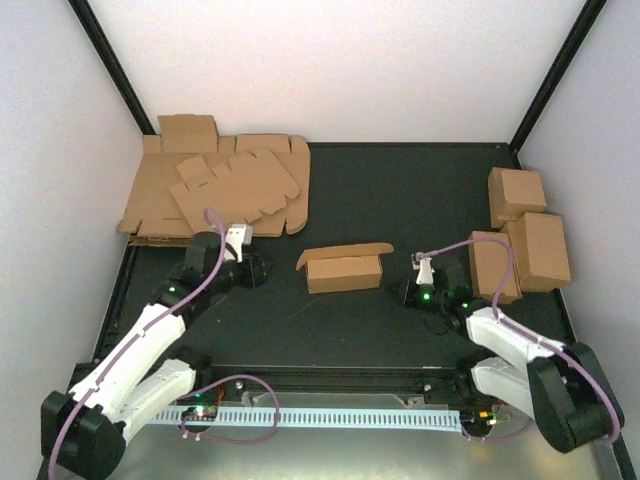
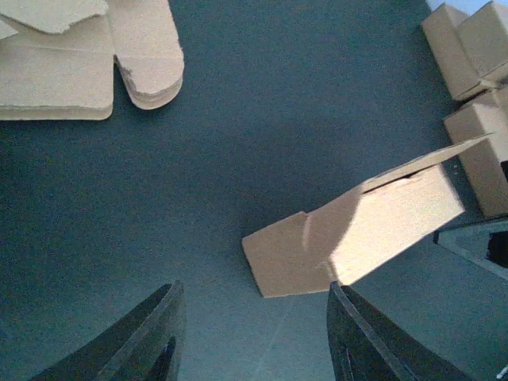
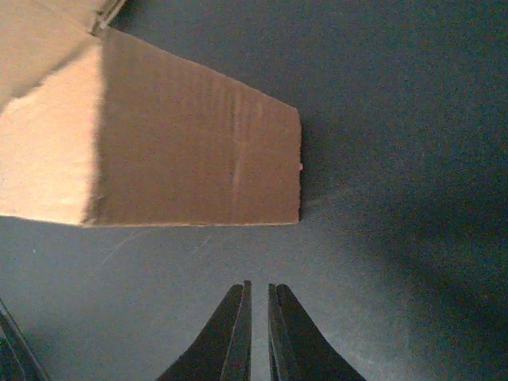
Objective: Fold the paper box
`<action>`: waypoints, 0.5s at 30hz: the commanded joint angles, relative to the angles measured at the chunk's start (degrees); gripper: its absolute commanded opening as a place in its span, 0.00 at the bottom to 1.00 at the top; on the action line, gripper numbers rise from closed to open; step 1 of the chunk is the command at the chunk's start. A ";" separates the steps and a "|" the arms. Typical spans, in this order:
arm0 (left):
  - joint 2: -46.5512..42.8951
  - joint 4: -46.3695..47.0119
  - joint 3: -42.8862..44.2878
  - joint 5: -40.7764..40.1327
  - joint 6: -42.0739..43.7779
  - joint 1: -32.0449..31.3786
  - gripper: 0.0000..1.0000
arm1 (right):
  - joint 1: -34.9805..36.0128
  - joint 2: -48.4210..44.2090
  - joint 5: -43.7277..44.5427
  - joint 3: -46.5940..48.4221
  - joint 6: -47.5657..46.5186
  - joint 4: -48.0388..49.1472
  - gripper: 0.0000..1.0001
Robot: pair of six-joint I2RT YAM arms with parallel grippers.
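We see a black mat [image 1: 400, 190] on the table; on its far left corner lies a heap of flat cardboard blanks [image 1: 215, 190], at its right edge several folded brown boxes [image 1: 525, 235] cluster together, and beyond its near edge runs a white slotted strip [image 1: 340, 417]

No text, label, brand or number can be read anywhere, the paper box [image 1: 343, 270] included.

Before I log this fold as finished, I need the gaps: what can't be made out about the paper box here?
1. Inside of the paper box: top view, hidden under its raised lid flap.
2. Box's far part: right wrist view, cut off by left and top edges.
3. Box's shaded end: left wrist view, seams too blurred to read.
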 commanded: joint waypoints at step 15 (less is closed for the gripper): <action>-1.48 -12.05 13.16 -9.53 4.21 -14.32 0.63 | -0.19 -21.32 0.61 9.14 -10.58 -15.92 0.13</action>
